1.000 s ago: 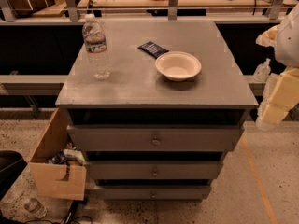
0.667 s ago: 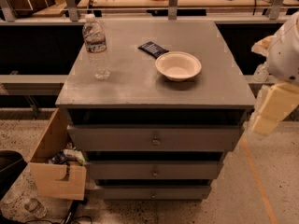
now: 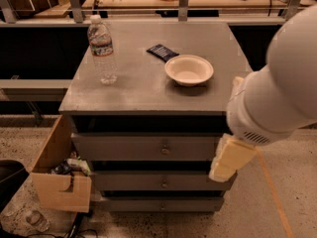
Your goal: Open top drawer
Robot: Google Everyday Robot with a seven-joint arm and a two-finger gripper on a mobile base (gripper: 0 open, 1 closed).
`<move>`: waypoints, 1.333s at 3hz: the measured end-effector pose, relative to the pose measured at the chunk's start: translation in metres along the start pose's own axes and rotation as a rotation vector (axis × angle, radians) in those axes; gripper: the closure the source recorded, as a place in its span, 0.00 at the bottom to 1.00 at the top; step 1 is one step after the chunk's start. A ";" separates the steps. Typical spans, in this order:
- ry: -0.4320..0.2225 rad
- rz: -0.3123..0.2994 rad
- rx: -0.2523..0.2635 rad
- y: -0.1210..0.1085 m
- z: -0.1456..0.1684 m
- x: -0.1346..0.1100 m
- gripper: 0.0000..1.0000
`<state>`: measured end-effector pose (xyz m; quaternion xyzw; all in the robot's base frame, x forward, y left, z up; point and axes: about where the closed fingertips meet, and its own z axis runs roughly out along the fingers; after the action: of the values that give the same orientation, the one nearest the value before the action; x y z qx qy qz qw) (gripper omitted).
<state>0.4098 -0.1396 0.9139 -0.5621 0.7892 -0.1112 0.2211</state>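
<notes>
The top drawer (image 3: 124,148) is the wide grey front just under the cabinet top, with a small round brass knob (image 3: 165,148) at its centre. It sits shut, level with the cabinet face. My gripper (image 3: 230,158) shows as a cream-coloured block at the end of the big white arm (image 3: 280,90). It hangs in front of the drawer's right end, to the right of the knob and apart from it. The arm hides the cabinet's right front corner.
On the grey cabinet top (image 3: 133,90) stand a water bottle (image 3: 102,51), a white bowl (image 3: 189,69) and a dark packet (image 3: 162,51). Two narrower drawers (image 3: 143,181) lie below. A tan cardboard box (image 3: 58,182) with clutter sits at the left on the floor.
The white arm and the gripper have swung in from the right edge toward the cabinet's right front corner and lower. The drawer has not moved.
</notes>
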 end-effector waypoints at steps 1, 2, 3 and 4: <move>0.025 0.031 0.030 0.021 0.043 -0.020 0.00; 0.015 0.028 0.030 0.023 0.042 -0.023 0.00; 0.000 0.053 -0.004 0.040 0.071 -0.006 0.00; -0.007 0.050 -0.050 0.068 0.121 0.035 0.00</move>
<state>0.4010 -0.1399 0.7715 -0.5482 0.8046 -0.0838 0.2124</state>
